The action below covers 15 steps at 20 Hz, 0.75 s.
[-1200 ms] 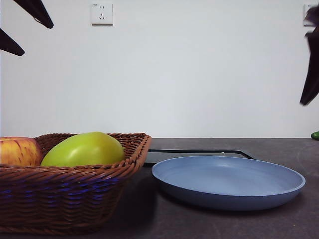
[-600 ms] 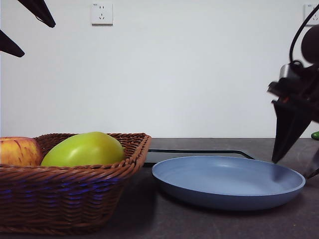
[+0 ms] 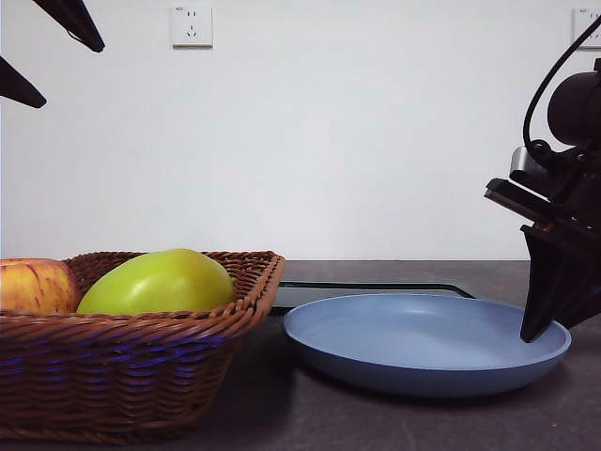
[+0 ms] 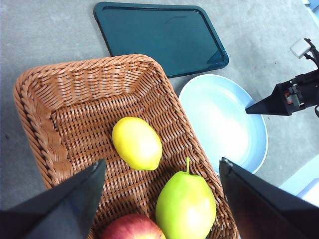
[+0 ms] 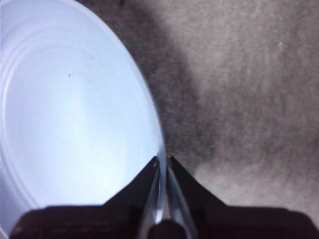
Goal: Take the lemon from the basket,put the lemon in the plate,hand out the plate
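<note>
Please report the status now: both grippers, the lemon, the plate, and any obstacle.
Left gripper open above basket. Right gripper shut on plate rim. Lemon in basket, beside pear. Nothing over lemon.

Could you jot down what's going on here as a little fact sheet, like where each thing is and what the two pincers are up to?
lemon: lying in the basket, untouched
other fruit: green pear and apple, same basket
plate: empty, on the table beside the basket
tray: dark, flat, behind the plate
right pincer: shut on the plate's rim
left pincer: open, hovering above the basket, holding nothing
stage: lemon not yet moved
</note>
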{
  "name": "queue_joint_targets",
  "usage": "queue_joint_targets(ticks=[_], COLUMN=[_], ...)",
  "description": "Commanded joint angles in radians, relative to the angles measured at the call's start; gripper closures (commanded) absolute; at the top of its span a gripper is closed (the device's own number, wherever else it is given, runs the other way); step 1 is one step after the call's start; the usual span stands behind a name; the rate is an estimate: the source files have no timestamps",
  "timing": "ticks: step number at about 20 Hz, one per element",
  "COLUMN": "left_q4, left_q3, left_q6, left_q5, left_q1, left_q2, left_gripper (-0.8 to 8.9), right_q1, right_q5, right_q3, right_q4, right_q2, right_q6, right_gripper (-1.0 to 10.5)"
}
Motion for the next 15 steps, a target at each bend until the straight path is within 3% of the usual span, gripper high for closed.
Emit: queue_joint_targets(ticks=[1,3,7,15], left_q4=[-0.004,-0.01,-0.008,0.124], left_q3=[0.019,0.019,0.019,0.021], left_q6=[-0.006,-0.011,-0.117,-0.138], left_q5=[0.006,0.005,-0.007,-0.111], left_q1=[-0.023,-0.05,-0.104,-0.181], left_q2=[0.01,0.01,0.035,0.318], left_gripper=[4.22,4.22,4.22,4.22], right_q1=[0.003,0.003,0.003,0.003], right_q5=[0.005,0.004,0.002,0.006], right_q3=[0.014,0.014,0.014,0.014], right_q4=[-0.025,-0.061,-0.12,-0.171], right_q2=[-0.014,-0.052,-0.167,-0.407], right_q6=[0.001,0.001,0.0,0.001], right_gripper=[9.4,9.4,9.4,9.4])
